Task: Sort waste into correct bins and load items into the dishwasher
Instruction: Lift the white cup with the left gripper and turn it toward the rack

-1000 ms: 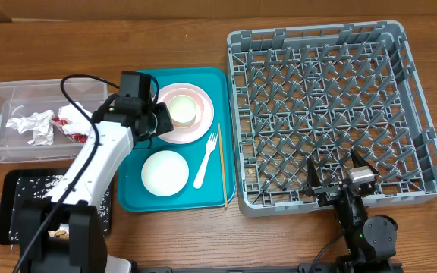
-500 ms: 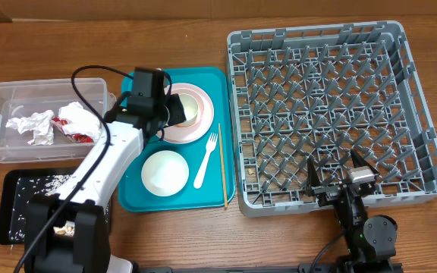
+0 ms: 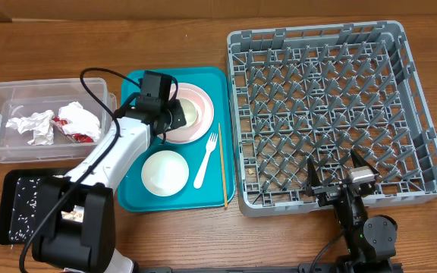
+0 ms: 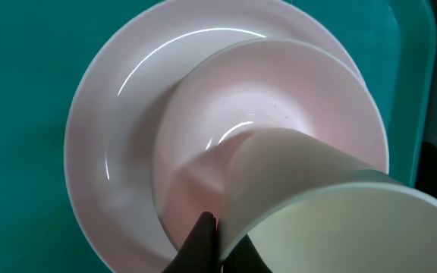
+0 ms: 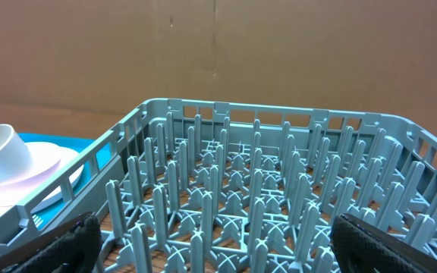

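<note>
The small white cup (image 4: 332,205) stands in the pink bowl (image 4: 196,144) on the pink plate (image 4: 101,144), at the back of the teal tray. My left gripper (image 4: 220,246) is shut on the cup's near rim, one finger (image 4: 202,241) outside the wall and the other inside. From overhead, the left gripper (image 3: 176,114) is at the cup (image 3: 190,114). A white bowl (image 3: 165,171), white fork (image 3: 205,161) and chopstick (image 3: 222,168) lie on the tray. My right gripper (image 5: 234,243) hangs open over the grey dish rack (image 5: 294,174), holding nothing.
The clear tub (image 3: 6,98) at the left holds a crumpled napkin (image 3: 35,126) and a red wrapper (image 3: 82,133). A black tray (image 3: 14,205) speckled with rice sits at the front left. The teal tray (image 3: 139,201) lies against the dish rack (image 3: 325,106).
My left arm swung right from the tub side to the cup, and its jaws closed on the cup's rim. The right arm stayed still.
</note>
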Motion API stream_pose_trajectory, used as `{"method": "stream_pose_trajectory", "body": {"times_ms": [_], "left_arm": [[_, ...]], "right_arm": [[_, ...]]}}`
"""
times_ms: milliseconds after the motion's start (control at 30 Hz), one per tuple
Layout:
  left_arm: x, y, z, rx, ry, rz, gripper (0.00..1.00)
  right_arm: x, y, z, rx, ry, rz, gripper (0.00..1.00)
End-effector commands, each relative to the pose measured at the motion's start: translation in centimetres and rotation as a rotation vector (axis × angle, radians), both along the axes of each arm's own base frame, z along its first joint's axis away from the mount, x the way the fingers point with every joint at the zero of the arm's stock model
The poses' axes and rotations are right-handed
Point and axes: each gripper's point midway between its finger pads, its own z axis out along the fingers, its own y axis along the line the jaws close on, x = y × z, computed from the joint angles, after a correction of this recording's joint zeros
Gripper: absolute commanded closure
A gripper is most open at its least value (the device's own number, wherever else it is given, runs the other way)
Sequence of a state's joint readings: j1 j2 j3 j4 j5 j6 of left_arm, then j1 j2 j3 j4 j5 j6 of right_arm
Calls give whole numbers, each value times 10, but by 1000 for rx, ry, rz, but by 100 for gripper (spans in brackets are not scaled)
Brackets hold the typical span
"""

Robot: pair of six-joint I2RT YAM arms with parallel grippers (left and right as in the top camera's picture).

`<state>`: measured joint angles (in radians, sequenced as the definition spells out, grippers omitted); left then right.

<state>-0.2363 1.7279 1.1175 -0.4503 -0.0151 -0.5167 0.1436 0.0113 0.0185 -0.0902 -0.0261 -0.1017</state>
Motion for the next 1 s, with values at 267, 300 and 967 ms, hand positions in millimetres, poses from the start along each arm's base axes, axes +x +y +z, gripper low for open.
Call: {"method": "stream_pose_trajectory", "body": {"times_ms": [267, 300, 967], "left_arm": [[-29, -5, 144, -65, -189, -252, 96], [-33, -8, 148, -85, -194, -282, 96], [-125, -33, 207, -905, -231, -759, 96]], "right_arm": [[0, -2, -2, 1, -4, -10, 0], [0, -2, -2, 1, -4, -10, 0], [0, -2, -2, 1, -4, -9, 0]]}}
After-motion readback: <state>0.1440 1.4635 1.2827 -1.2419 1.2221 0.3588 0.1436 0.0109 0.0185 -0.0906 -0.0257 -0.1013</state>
